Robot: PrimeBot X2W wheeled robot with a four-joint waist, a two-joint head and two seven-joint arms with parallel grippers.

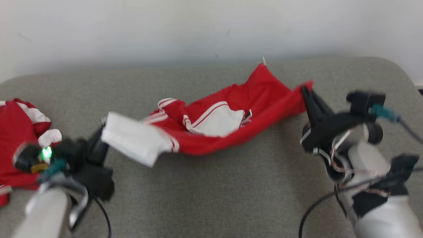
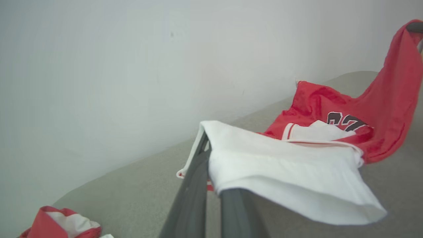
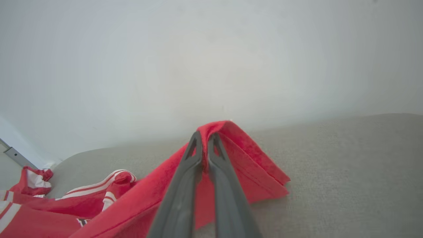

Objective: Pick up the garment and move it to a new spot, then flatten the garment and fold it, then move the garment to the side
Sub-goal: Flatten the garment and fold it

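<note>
The garment (image 1: 264, 96) is red with white panels, white-striped trim and dark numerals, the cushion (image 1: 211, 191) grey, the wall (image 1: 165, 29) white, and the second garment (image 1: 13, 138) red and white.

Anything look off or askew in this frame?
The garment hangs twisted between the left gripper and right gripper, each shut on an end: its white end is folded over and the middle sags bunched, not flat. A second red garment lies heaped at the far left.

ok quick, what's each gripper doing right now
left gripper: closed, holding the garment by its white end
right gripper: closed, holding the garment by a red corner
</note>
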